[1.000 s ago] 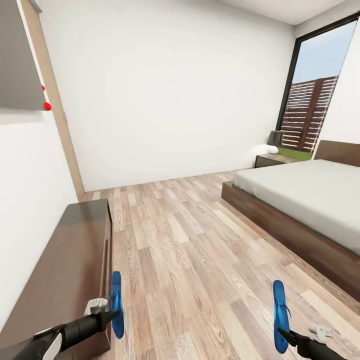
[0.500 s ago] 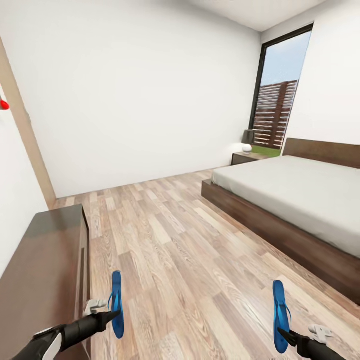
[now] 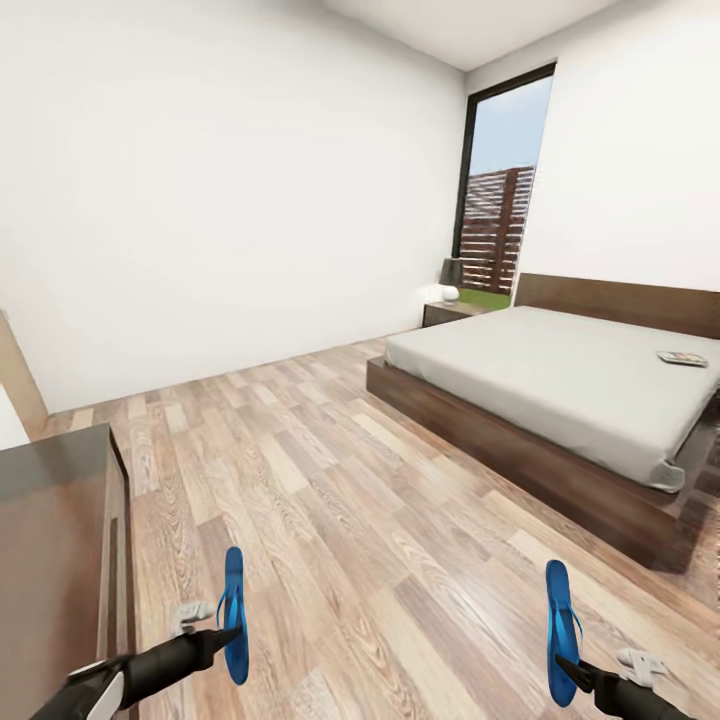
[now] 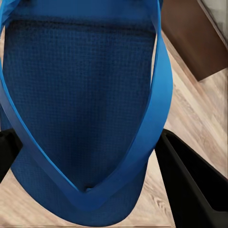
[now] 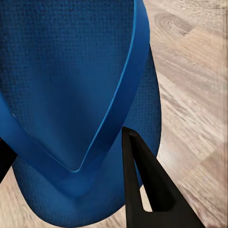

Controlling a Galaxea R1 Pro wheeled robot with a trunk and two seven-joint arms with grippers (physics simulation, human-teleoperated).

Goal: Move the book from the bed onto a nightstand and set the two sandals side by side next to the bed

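Swinging right across the bedroom, my head camera now takes in the whole bed (image 3: 540, 375), with the book (image 3: 683, 358) lying near its far corner.

I carry one bright blue sandal upright in each claw: the left gripper (image 3: 222, 632) is clamped on the left sandal (image 3: 234, 612), the right gripper (image 3: 566, 668) on the right sandal (image 3: 560, 630), held clear of the plank floor (image 3: 330, 500) for travel. A nightstand (image 3: 447, 310) waits beyond the bed, under the window (image 3: 505, 190).

Both end effectors (image 3: 232, 632) (image 3: 570, 672) clamped, arms low, extended forward.
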